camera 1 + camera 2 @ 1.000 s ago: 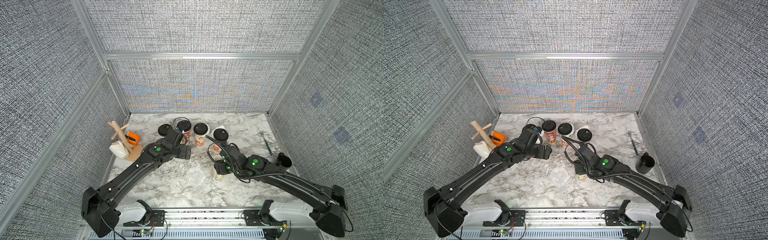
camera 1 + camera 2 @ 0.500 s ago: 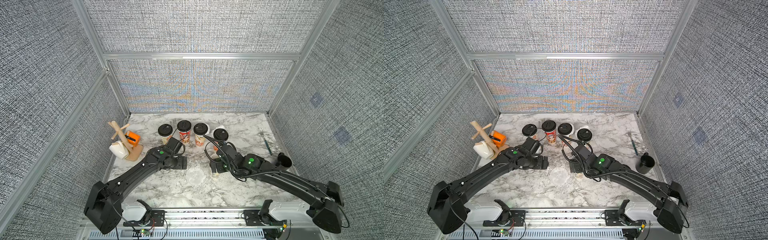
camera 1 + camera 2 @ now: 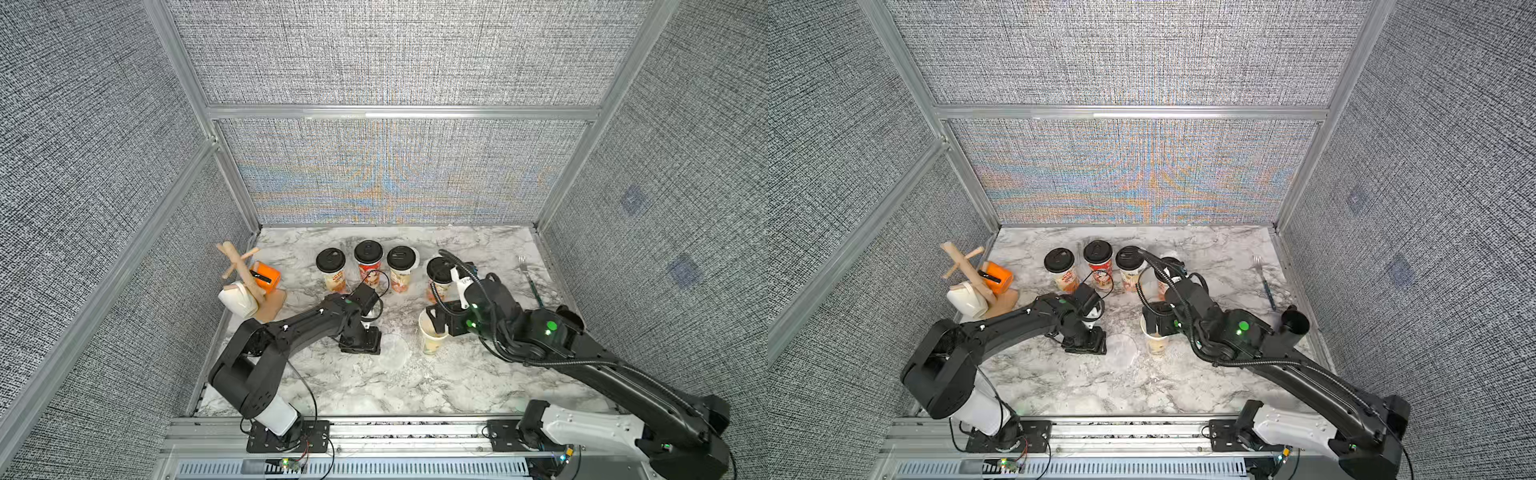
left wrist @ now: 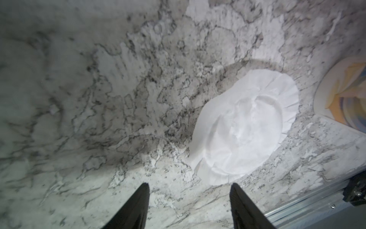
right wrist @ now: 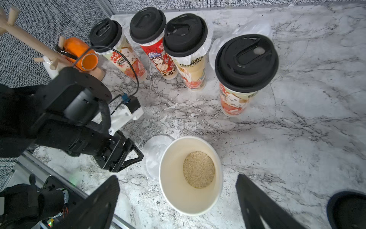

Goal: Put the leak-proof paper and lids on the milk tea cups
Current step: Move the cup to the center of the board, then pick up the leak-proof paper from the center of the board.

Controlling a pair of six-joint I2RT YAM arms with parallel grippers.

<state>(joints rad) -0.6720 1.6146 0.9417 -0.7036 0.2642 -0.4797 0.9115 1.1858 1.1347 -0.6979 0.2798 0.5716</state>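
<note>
**Surface.** White marble-pattern tabletop with grey veining. An aluminium rail runs along its near edge.

**Room.** Grey woven wall panels in aluminium framing close off 3 sides.

**Left claw**. Jaws partly apart, nothing between them, tips low over bare tabletop.
- 1 leak-proof paper disc lies flat on the tabletop just ahead of this claw. It is outside the jaws and offset toward the open cup.
- Its crimped edge comes near 1 fingertip. Whether they touch cannot be told.
- In both top views the disc sits between the left claw and the open cup.

**Right claw**. Jaws wide, 1 finger on either side of the open cup, with a gap showing on each side. The cup is not gripped.
- The cup stands upright with its mouth uncovered and pale grains at the bottom.
- The disc lies just beside the cup, on the side facing the left claw.

**Beyond both claws.** 4 lidded cups stand upright in a row. Their black lids are on, with white paper frill showing beneath them.

**Off the left claw's outer side.** A wooden rack and an orange mug.
</note>
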